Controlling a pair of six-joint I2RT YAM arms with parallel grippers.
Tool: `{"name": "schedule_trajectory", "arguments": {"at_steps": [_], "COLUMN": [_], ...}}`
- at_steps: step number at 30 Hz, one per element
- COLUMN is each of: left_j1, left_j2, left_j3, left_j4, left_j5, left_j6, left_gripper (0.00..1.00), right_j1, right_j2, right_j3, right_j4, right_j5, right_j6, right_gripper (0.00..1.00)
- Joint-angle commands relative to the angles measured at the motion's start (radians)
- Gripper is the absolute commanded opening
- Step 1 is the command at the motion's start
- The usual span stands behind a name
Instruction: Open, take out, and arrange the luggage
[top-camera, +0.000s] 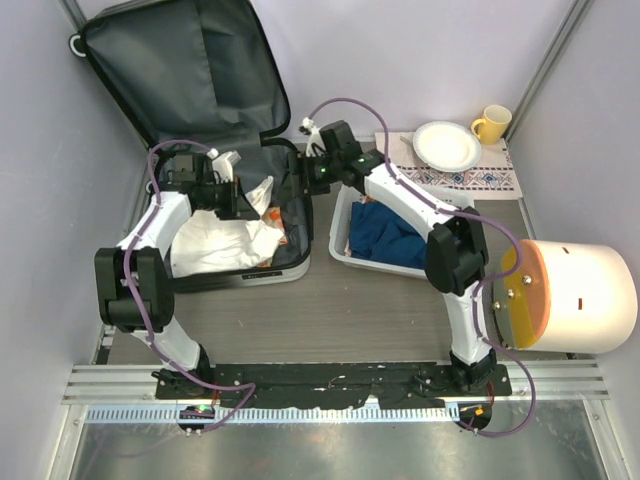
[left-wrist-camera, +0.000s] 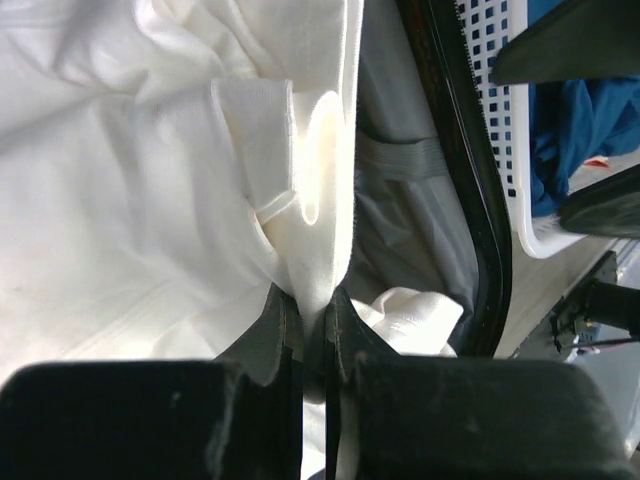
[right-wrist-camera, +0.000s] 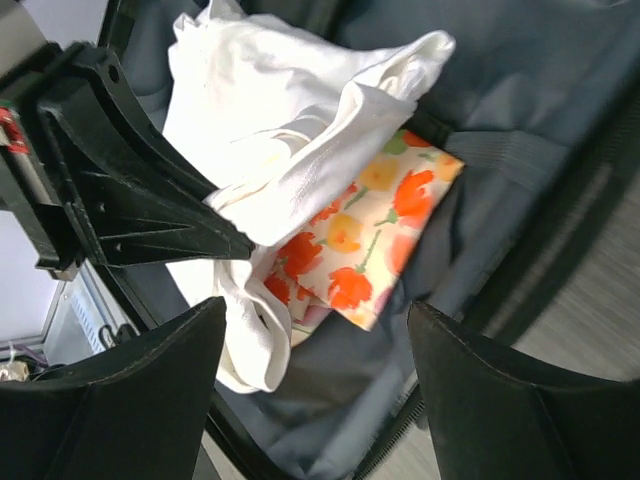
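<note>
Left fingers (left-wrist-camera: 312, 305), pinched tight on the white garment (left-wrist-camera: 120, 200), should probably lift it straight up, clear of the luggage (top-camera: 180, 70) rim, while right fingers (right-wrist-camera: 315, 335) hover spread nearby.

Lab rig: alu rail (top-camera: 570, 380), booth walls (top-camera: 40, 200).

We see the open grey-lined hard-shell suitcase (top-camera: 190, 70) holding crumpled white cloth (top-camera: 215, 245), a white plastic basket (top-camera: 372, 264) just beside it.
</note>
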Motion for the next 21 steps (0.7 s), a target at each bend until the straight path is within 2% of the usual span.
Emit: {"name": "schedule_trajectory", "arguments": {"at_steps": [1, 12, 18, 21], "left_j1": [0.024, 0.021, 0.004, -0.005], "left_j2": [-0.049, -0.122, -0.124, -0.126], "left_j3": [0.02, -0.08, -0.089, -0.089], "left_j4": [-0.048, 0.035, 0.058, 0.058], "left_j5": [0.148, 0.144, 0.133, 0.121], "left_j6": [0.077, 0.062, 0.056, 0.056], "left_gripper": [0.0, 0.03, 0.05, 0.09], "right_j1": [0.055, 0.101, 0.116, 0.125], "right_j2": [0.048, 0.18, 0.223, 0.232], "right_j3": [0.082, 0.179, 0.198, 0.202], "right_j4": [0.082, 0.146, 0.172, 0.181], "right_j5": [0.002, 0.143, 0.111, 0.099], "right_j6": [0.08, 0.247, 0.276, 0.277], "right_gripper": [0.8, 0.8, 0.8, 0.77]}}
